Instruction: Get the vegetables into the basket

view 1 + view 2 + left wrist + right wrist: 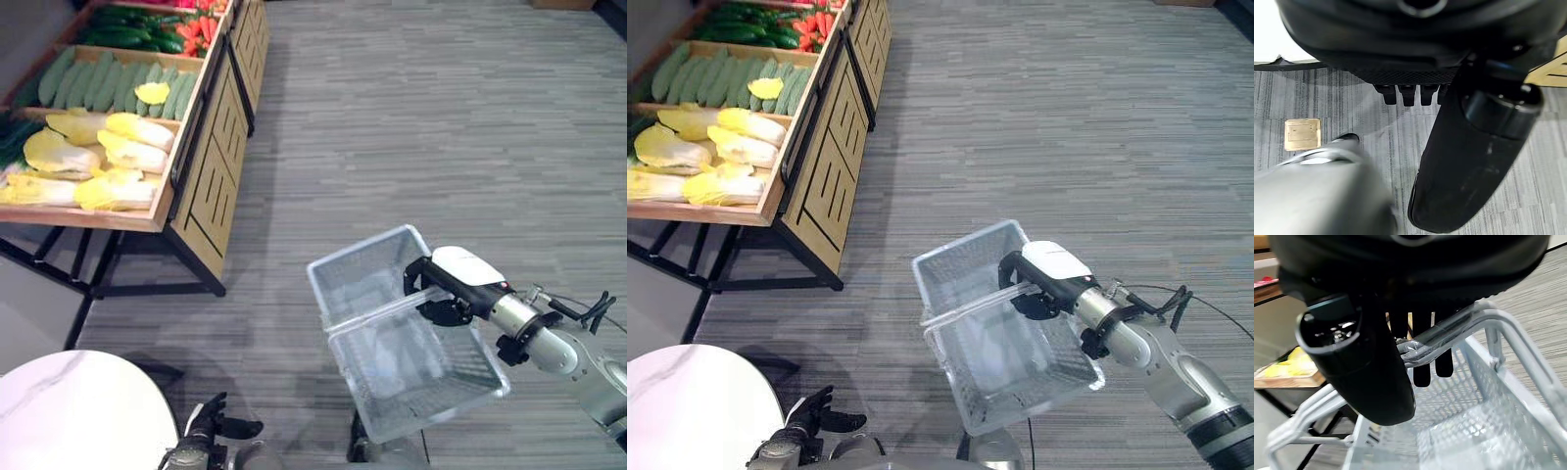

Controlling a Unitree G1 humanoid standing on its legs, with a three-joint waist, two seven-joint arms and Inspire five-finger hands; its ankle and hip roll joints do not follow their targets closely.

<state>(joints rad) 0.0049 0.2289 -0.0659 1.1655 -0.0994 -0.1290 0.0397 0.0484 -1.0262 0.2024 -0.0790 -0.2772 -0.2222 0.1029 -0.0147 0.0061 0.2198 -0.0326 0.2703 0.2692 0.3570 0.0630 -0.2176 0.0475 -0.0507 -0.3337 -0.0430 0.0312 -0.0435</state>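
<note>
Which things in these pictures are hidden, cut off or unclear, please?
- Basket contents: a pale patch shows through the mesh floor in the eye views; vegetable or glare, I cannot tell.
- Right hand: fingers partly behind the basket handle in its wrist view.
- Top crate's red vegetables: cut by the left eye view's edge.
- Left hand: small, low in the eye views.
</note>
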